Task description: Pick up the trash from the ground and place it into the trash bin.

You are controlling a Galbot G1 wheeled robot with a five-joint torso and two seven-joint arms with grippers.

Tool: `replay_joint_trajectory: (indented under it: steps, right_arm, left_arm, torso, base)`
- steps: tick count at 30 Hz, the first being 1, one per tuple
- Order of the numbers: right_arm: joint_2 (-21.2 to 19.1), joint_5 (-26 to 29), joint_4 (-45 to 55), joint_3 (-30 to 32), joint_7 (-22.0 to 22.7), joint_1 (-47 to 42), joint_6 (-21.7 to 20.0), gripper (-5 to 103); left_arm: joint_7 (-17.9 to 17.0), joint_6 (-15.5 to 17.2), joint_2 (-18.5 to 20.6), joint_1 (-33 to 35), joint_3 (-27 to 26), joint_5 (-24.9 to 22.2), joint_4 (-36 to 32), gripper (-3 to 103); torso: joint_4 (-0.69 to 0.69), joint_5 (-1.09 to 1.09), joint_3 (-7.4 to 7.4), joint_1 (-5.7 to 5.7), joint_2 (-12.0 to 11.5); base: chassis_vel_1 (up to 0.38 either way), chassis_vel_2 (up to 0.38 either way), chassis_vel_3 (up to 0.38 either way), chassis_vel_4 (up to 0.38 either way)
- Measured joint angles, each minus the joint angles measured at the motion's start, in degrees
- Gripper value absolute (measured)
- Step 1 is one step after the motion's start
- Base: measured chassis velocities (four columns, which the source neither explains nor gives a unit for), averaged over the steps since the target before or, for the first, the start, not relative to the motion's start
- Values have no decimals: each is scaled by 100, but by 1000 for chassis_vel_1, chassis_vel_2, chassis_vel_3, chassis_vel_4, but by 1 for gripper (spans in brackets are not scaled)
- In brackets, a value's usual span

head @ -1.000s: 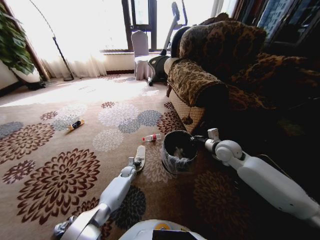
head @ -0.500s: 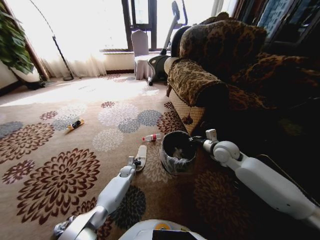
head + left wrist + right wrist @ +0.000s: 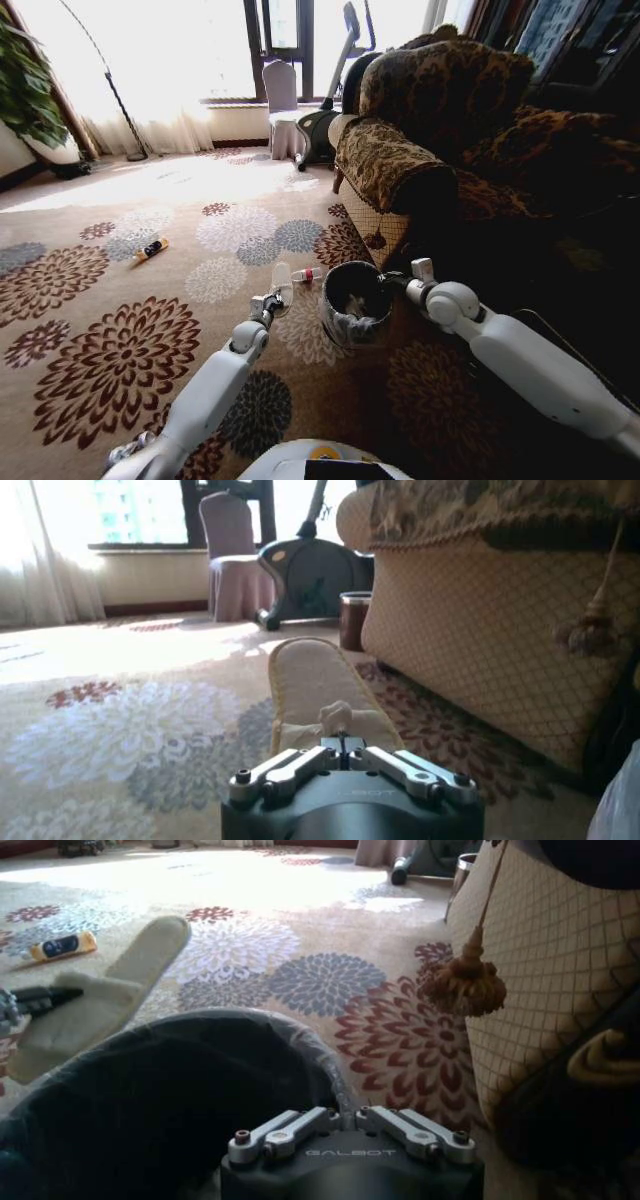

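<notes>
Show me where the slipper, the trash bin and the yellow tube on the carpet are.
slipper point(image 3: 312, 686): left wrist view, on the pale sole near its toe end.
trash bin point(image 3: 329, 305): head view, on the bag-lined outer wall at its left side.
yellow tube point(image 3: 151, 249): head view, on the middle of its body.

The left arm reaches toward 12 o'clock, its claw point(image 3: 271, 300) clamped shut. The right arm angles toward 10 o'clock; its claw point(image 3: 398, 281) is closed.
</notes>
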Motion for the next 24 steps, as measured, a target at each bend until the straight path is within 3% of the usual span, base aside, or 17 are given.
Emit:
replay_joint_trajectory:
  steps: [2,7,10,17,24]
  right_arm:
    - [144,-11,-172,-191,52,112,0,2]
    - [453,-18,-445,-590,229,401,0,2]
    - [833,25,-580,-1014,485,726,-11,2]
    - [1309,311,-525,-1651,812,1302,-102,2]
    - [1451,429,-579,-1831,912,1568,-124,2]
  left_arm:
    - [-12,-13,429,-25,-53,-137,-700,0]
    - [30,-98,990,-173,-108,-557,-1549,0]
    - [521,-332,1295,-276,-40,-999,-2048,0]
    - [985,-578,1137,-478,390,-1167,-1997,0]
    - [1256,-826,942,-400,592,-966,-1582,0]
  torso:
    - [1,2,0,0,0]
    - [1,0,0,0,0]
    - [2,1,0,0,0]
    - [3,-1,1,0,0]
    - [1,-1,1,0,0]
  base:
    - [0,0,0,0]
    - [0,0,0,0]
    - [0,0,0,0]
    - [0,0,0,0]
    - [0,0,0,0]
